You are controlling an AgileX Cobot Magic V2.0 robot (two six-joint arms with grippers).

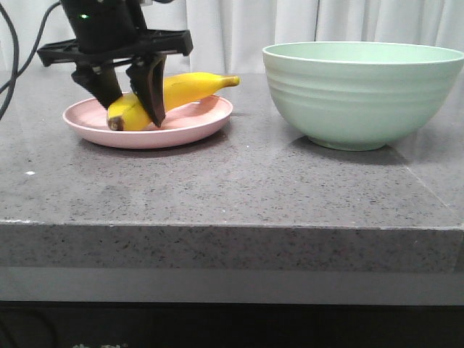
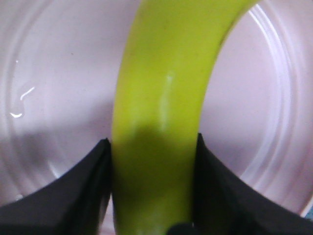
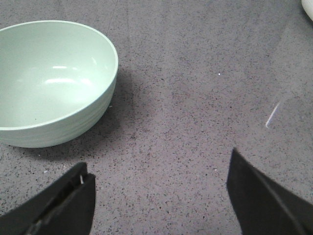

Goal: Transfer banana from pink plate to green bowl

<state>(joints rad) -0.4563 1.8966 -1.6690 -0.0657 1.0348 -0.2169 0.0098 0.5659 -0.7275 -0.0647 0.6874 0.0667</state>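
1. The shallow round pale pink plate (image 1: 190,125) sits on the speckled grey stone worktop (image 1: 232,188) and holds the curved bright yellow banana (image 1: 190,87).
2. The left gripper (image 1: 132,107) is clamped on the banana near its dark end, one finger against each side (image 2: 100,186).
3. The deep, ridged, pale mint-green bowl (image 1: 362,94) stands at 3 o'clock from the plate, well apart, with nothing inside (image 3: 49,78).
4. The right gripper (image 3: 159,196) hangs over bare worktop near the bowl, jaws spread wide, holding nothing.
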